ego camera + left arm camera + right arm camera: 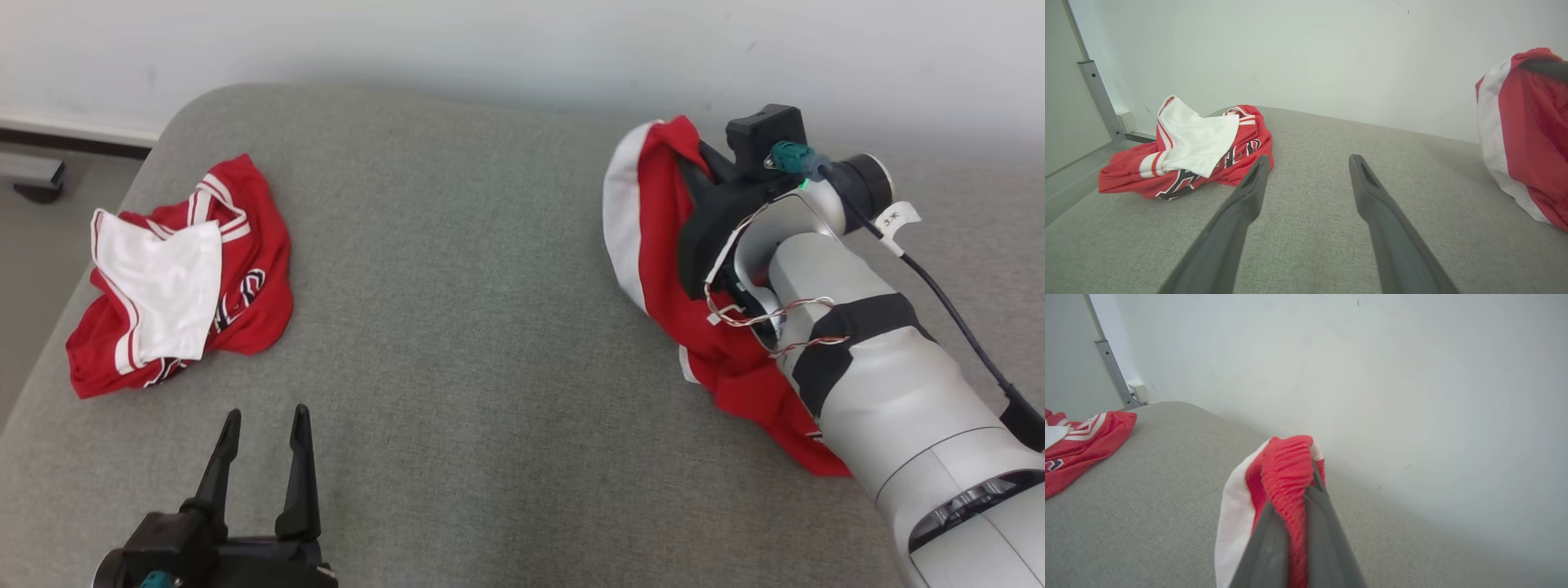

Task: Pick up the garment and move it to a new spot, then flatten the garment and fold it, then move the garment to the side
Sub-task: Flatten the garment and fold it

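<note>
Head view, grey surface (490,327) (rounded corner), white wall (490,41), red garment (657,245) right

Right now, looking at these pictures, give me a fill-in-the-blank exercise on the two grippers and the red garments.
1. The right gripper is shut on a red garment with a ____ stripe.
2. The left gripper is ____ and holds nothing.
3. The other, crumpled garment lies on the grey cushion at the robot's ____ side.

Missing words: white; open; left.
</note>
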